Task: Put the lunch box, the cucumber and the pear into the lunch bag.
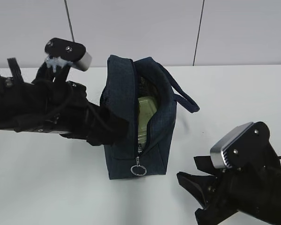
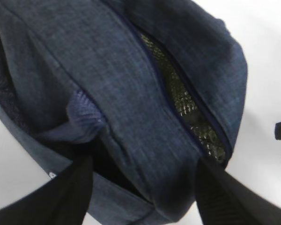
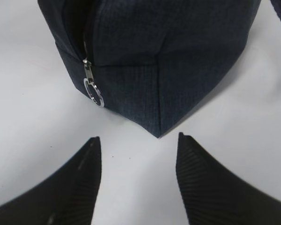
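One bag [image 1: 145, 117] stands upright on the white desk [image 1: 234, 93], its long zipper undone along the top and down the near end. The silver ring pull [image 1: 139, 168] hangs low on that end. Through the gap one pale green lid shows: the lunch box [image 1: 144, 119] sits inside the bag. Something darker green lies behind it, too hidden to name. No pear or cucumber can be made out for sure.

The left gripper [image 2: 143, 187] is at the bag's left side. In the left wrist view its jaws are spread, one dark finger [image 2: 61, 192] on each side of the navy cloth, and a fold of the bag's wall lies between them. Whether they press the cloth I cannot tell. One cloth handle [image 1: 180, 91] loops over the bag's right side; a second cannot be seen clearly.

The right gripper [image 3: 138, 154] hovers above the desk near the bag's lower corner. Its jaws are spread and hold nothing. The corner of the bag points toward the gap between them, a little apart from the tips.
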`<action>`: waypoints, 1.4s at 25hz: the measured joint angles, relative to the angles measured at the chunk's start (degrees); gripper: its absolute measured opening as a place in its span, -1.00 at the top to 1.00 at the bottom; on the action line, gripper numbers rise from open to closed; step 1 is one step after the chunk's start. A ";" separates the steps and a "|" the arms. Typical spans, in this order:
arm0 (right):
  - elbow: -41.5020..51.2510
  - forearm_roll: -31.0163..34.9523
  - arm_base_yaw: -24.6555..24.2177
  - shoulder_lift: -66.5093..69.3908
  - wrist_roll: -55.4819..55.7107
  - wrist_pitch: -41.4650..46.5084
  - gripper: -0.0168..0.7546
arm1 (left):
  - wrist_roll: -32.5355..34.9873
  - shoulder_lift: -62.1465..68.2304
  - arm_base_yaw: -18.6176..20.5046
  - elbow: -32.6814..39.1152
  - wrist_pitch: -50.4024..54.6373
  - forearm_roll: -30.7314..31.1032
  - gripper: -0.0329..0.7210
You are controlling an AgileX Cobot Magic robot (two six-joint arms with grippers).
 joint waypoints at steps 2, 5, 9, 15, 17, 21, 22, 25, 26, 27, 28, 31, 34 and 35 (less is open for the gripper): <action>0.33 -0.46 0.00 0.91 0.12 -1.34 -0.11 | 0.00 0.74 0.00 0.00 -0.87 -0.95 -0.17; 0.51 -1.76 0.00 2.07 0.35 -2.60 -0.11 | 0.00 0.86 0.00 0.00 -1.08 -1.68 -0.01; 0.51 -3.95 0.00 3.81 0.46 -4.93 -0.11 | 0.00 0.86 0.00 0.00 -1.17 -2.24 0.44; 0.51 -6.73 0.00 8.33 0.46 -11.66 -0.11 | -0.02 0.86 0.00 0.00 -1.36 -2.30 0.75; 0.51 -7.07 0.00 10.44 0.46 -14.68 -0.11 | -0.02 0.86 0.00 0.00 -1.36 -2.30 0.85; -0.80 -8.93 0.00 13.69 0.46 -17.15 -0.11 | -0.06 0.86 0.00 0.00 -0.94 -2.30 0.90; -1.51 -9.58 0.00 14.58 0.46 -17.23 -0.11 | -0.06 0.86 0.00 0.00 -0.89 -2.30 0.90; -3.37 -10.68 0.00 16.33 0.46 -17.23 -0.11 | -0.06 0.86 0.00 0.00 -0.76 -2.30 0.90; -3.83 -10.89 0.00 16.77 0.46 -17.23 -0.10 | -0.06 0.86 0.00 0.00 -0.71 -2.30 0.90; -4.25 -11.07 0.00 17.27 0.46 -17.23 -0.08 | -0.06 0.86 0.00 0.00 -0.71 -2.30 0.90; -4.79 -11.20 0.00 17.54 0.46 -17.23 -0.04 | -0.06 0.86 0.00 0.00 -0.71 -2.30 0.90; -5.67 -12.34 0.00 17.89 0.46 -17.01 0.09 | -0.06 0.86 0.00 0.00 -0.65 -2.30 0.90; -6.77 -13.43 0.00 17.89 0.46 -15.58 0.15 | -0.06 0.86 0.00 0.00 -0.59 -2.30 0.90; -7.39 -13.74 0.00 17.89 0.46 -14.32 0.16 | -0.06 0.86 0.00 0.00 -0.59 -2.30 0.90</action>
